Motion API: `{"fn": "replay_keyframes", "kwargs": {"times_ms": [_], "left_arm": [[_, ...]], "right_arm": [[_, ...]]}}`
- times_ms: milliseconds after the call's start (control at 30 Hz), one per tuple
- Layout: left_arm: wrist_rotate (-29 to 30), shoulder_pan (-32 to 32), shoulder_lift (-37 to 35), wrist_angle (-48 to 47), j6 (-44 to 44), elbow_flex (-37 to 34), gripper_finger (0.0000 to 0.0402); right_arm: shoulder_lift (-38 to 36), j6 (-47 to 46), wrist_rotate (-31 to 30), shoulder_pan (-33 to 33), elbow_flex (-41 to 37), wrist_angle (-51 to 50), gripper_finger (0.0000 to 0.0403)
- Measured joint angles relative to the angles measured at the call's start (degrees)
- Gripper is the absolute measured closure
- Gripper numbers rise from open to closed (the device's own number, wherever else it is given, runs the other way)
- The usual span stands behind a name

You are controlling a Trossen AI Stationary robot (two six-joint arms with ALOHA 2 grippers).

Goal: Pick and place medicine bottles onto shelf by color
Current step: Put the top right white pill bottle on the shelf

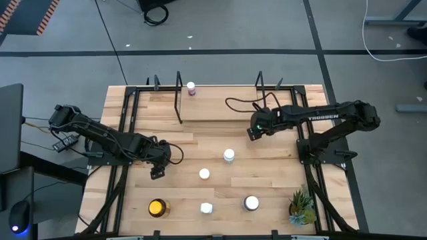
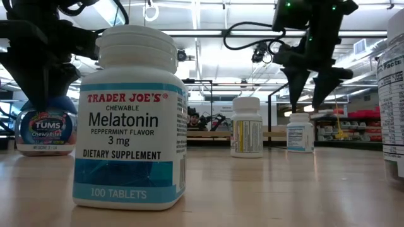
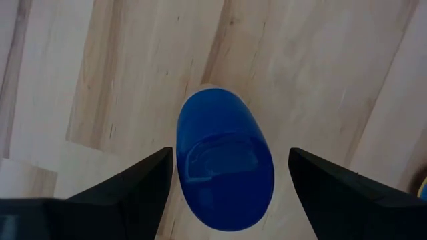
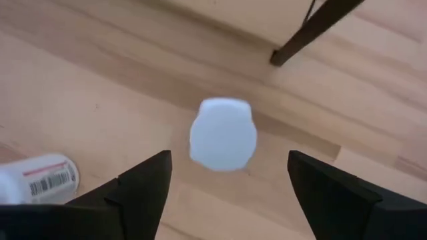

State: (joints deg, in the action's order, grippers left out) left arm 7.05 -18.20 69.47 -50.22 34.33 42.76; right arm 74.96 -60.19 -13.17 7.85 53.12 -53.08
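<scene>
The left hand (image 1: 158,167) hangs near the left edge of the table (image 1: 280,193), straight above the blue-lidded bottle (image 3: 223,163); its fingers stand wide open on both sides of the lid and hold nothing. To do this step well, it should come down vertically, keep the lid centred between the fingers, and close only when they are below the lid's rim. More to the right, white-capped bottles (image 1: 229,156) stand apart on the middle of the table, and an amber bottle (image 1: 157,208) is near the front edge. One bottle (image 1: 191,88) already stands on the shelf (image 1: 220,110) at the back edge. The right hand (image 1: 255,131) is just in front of the shelf, open wide and empty, above a white-capped bottle (image 4: 223,134).
</scene>
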Motion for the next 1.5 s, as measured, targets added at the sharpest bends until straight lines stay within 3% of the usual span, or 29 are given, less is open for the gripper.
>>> {"fn": "replay_keyframes", "kwargs": {"times_ms": [467,867,1500], "left_arm": [[0.0,0.0,0.0,0.0,1.0,0.0,0.0099],[0.0,0.0,0.0,0.0,1.4,0.0,0.0099],[0.0,0.0,0.0,0.0,1.5,0.0,0.0099]], "right_arm": [[0.0,-3.3,2.4,1.9,-7.4,7.6,0.0095],[0.0,-2.2,-0.9,1.0,-7.6,13.8,0.0095],[0.4,-3.7,-0.7,1.0,-7.6,11.9,0.0095]]}}
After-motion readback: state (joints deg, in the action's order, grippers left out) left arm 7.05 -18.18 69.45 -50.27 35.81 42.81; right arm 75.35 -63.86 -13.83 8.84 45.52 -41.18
